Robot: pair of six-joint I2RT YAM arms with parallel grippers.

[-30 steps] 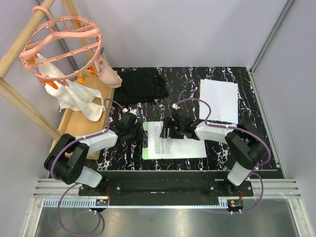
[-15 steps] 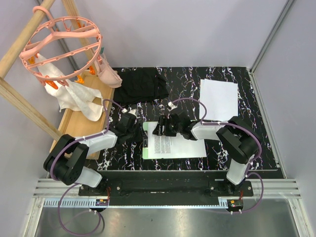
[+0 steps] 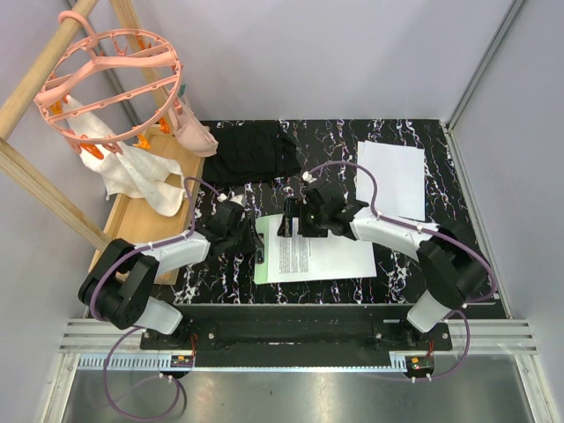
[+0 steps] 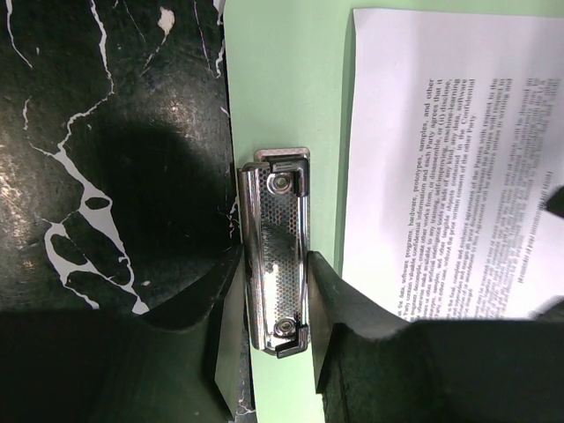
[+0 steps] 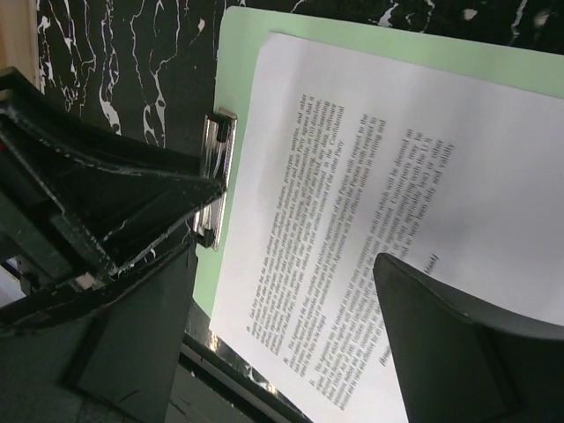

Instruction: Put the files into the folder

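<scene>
Left wrist view: clip [image 4: 275, 251] is gripped by left fingers [image 4: 352, 339]. Right fingers [image 5: 449, 348] are held wide over the sheet [image 5: 352, 176].

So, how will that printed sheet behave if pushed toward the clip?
The printed sheet looks thin and lies flat, so it would probably buckle rather than slide stiffly. On the smooth green folder it may slip easily.

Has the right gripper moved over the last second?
Yes. The right gripper has risen, staying over about the same spot on the printed sheet.
</scene>
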